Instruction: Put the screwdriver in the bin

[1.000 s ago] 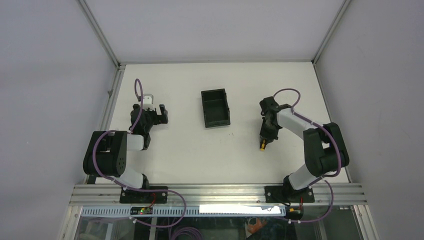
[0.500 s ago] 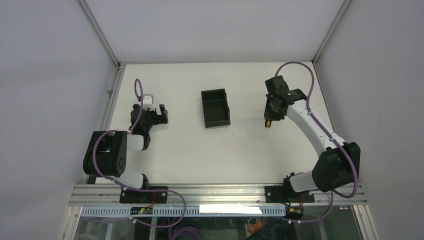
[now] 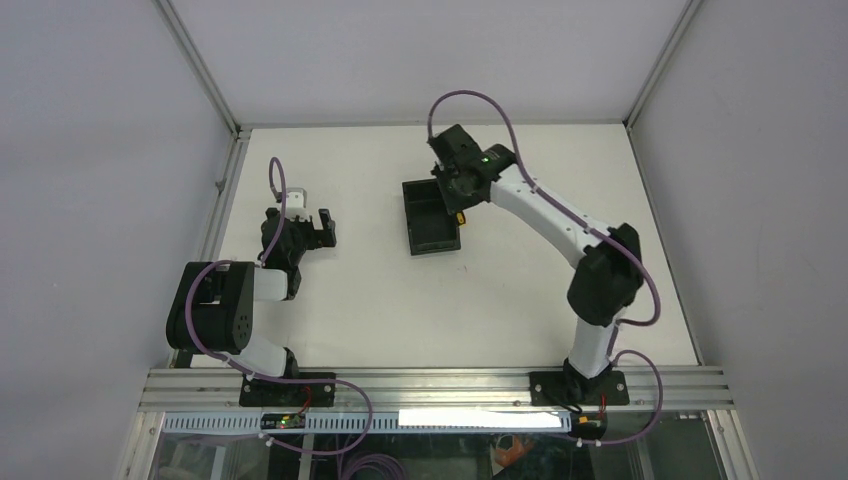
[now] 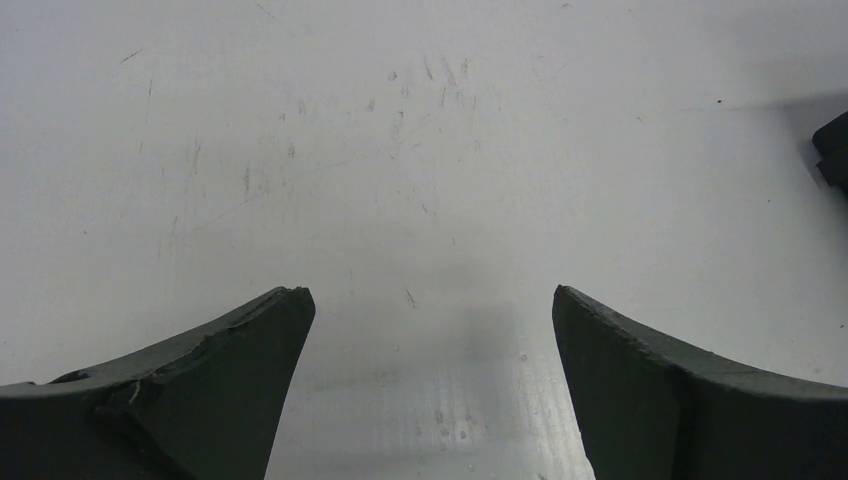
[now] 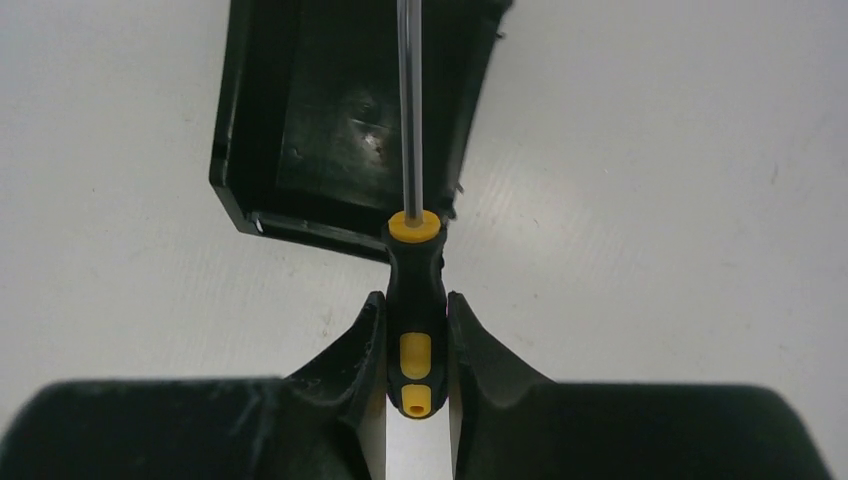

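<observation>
Yellow-black screwdriver clamped in right fingers, shaft over bin: handle visible from the top too.

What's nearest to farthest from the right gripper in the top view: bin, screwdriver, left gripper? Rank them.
1. screwdriver: clamped in the right gripper, shaft reaching over the bin.
2. bin: directly beneath and just left of that gripper.
3. left gripper: open, far off to the left.
</observation>
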Available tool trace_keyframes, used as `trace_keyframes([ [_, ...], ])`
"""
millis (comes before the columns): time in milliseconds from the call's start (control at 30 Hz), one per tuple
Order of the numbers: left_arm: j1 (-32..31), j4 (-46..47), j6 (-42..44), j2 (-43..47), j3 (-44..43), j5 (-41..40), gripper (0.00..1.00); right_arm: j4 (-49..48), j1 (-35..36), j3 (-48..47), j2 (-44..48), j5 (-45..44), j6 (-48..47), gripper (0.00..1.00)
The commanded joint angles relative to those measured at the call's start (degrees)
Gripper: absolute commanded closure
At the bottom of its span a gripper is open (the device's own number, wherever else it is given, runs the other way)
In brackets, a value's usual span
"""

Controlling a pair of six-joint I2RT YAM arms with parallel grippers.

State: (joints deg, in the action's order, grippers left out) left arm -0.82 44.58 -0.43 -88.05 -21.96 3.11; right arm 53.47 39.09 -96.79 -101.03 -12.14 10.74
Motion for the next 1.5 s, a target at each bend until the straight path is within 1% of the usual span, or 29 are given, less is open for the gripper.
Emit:
trace_keyframes([
  [0,-0.6,1.7,-0.4,1.7,0.2,0.5,0.01,-1.2,1.2,-8.6,-8.4,5.1,-8.4,1.00],
  [100,-0.7,1.7,-0.5,1.7,0.2,0.5,0.01,-3.2,1.9,-11.4,-13.2,7.4,-12.7,0.98],
  [200,-0.7,1.8,-0.5,1.7,0.2,0.5,0.01,-1.7,2.0,-15.1,-17.7,5.9,-12.9,0.96],
  [267,-0.7,1.7,-0.4,1.7,0.2,0.5,0.01,-1.0,2.0,-16.2,-20.0,4.4,-12.4,0.92],
  [333,-0.7,1.8,-0.5,1.7,0.2,0.5,0.01,-1.2,2.0,-15.7,-20.7,3.9,-11.7,0.84],
  [400,-0.6,1.7,-0.5,1.7,0.2,0.5,0.01,-1.4,2.0,-15.2,-21.0,4.2,-11.0,0.71],
  [533,-0.7,1.8,-0.5,1.7,0.2,0.5,0.01,-1.0,2.1,-16.2,-20.1,3.6,-9.5,0.55],
  [600,-0.7,1.7,-0.4,1.7,0.2,0.5,0.01,-1.0,2.2,-17.1,-18.9,3.7,-9.4,0.49],
  [700,-0.6,1.7,-0.5,1.7,0.2,0.4,0.01,-0.6,2.2,-19.0,-16.9,3.2,-8.6,0.46],
  [767,-0.7,1.7,-0.5,1.7,0.2,0.5,0.01,-0.6,2.1,-19.6,-15.4,0.1,-7.1,0.41],
  [833,-0.7,1.7,-0.5,1.7,0.2,0.5,0.01,0.2,1.3,-19.1,-13.6,-4.9,-3.8,0.32],
  [933,-0.7,1.7,-0.4,1.7,0.2,0.5,0.01,1.7,-2.0,-14.9,-10.4,-9.5,1.4,0.21],
  [1000,-0.7,1.7,-0.5,1.7,0.2,0.5,0.01,0.5,-5.4,-9.4,-7.3,-9.2,4.4,0.12],
  [1067,-0.7,1.7,-0.5,1.7,0.2,0.5,0.01,-0.5,-9.2,-2.7,-4.1,-8.1,6.8,0.08],
  [1167,-0.7,1.7,-0.5,1.7,0.2,0.5,0.01,-2.2,-15.4,4.9,0.9,-8.3,8.7,0.04],
  [1300,-0.7,1.7,-0.5,1.7,0.2,0.5,0.01,-2.6,-22.0,10.7,4.9,-9.0,10.4,0.02],
  [1467,-0.7,1.7,-0.5,1.7,0.2,0.5,0.01,-3.3,-26.1,14.8,8.1,-10.4,13.2,0.01],
])
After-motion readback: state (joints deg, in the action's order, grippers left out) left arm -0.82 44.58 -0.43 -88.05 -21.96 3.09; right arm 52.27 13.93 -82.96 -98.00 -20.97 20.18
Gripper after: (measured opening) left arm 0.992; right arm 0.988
